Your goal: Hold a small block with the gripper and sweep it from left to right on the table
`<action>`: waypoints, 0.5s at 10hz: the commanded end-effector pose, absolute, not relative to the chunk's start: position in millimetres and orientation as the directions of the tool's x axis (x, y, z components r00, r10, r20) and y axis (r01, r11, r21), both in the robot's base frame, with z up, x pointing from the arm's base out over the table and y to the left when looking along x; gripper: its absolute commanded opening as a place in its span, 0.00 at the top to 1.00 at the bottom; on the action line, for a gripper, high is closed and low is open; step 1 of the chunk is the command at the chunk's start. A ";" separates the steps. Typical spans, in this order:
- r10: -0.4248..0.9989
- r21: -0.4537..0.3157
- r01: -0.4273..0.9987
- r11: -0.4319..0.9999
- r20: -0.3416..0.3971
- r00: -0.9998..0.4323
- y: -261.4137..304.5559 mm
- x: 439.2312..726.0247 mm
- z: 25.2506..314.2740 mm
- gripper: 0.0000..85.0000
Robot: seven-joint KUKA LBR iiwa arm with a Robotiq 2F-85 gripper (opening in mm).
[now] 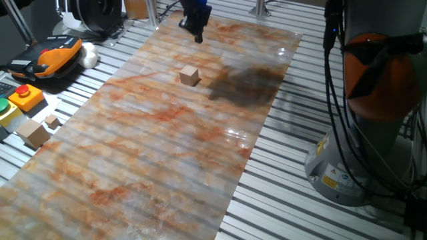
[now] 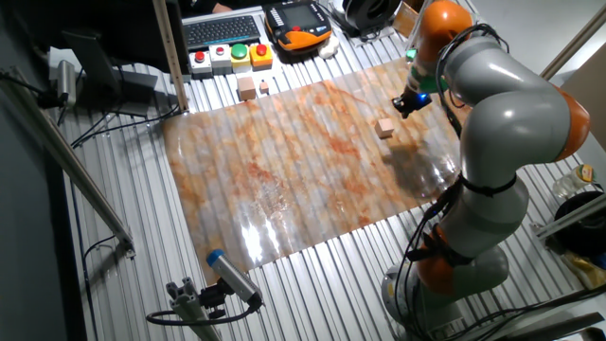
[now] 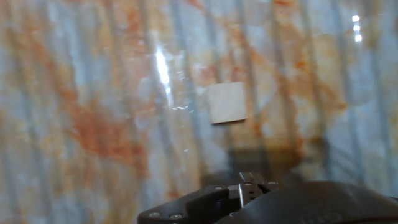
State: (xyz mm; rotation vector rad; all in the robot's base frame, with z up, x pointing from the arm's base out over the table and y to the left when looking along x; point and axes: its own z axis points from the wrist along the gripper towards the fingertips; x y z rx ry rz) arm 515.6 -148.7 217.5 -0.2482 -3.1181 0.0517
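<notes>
Wooden cube (image 1: 189, 75) on glossy marbled sheet (image 1: 147, 147)

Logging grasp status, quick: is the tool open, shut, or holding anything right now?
Tool: holding nothing, raised clear of the block; shut.
</notes>
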 end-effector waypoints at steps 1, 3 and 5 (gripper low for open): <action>0.161 -0.032 0.161 0.986 0.014 -0.987 -194.7 515.5 217.5 1.00; 0.179 -0.026 0.179 0.984 0.027 -0.983 -194.7 515.5 217.5 1.00; 0.247 -0.030 0.246 0.969 0.041 -0.968 -194.7 515.5 217.5 1.00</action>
